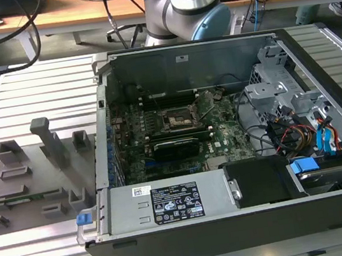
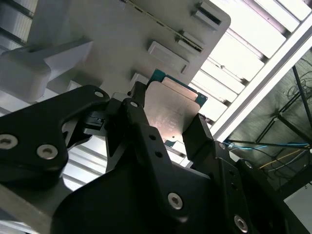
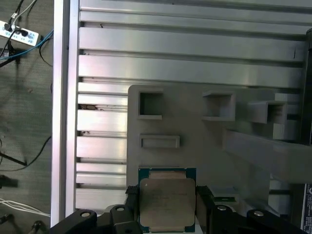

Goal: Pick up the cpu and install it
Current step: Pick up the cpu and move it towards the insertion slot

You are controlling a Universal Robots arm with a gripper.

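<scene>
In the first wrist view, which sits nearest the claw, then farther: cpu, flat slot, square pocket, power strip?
1. cpu, held in the claw.
2. flat slot, just beyond it on the grey tray.
3. square pocket, farther along the tray.
4. power strip, far off on the floor.

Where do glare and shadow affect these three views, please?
In the second wrist view, the table slats burn out to white and the cpu has a soft sheen on its metal top; in the first wrist view, the light is even, without hot spots; in the exterior view, the computer case interior sits in shade.
</scene>
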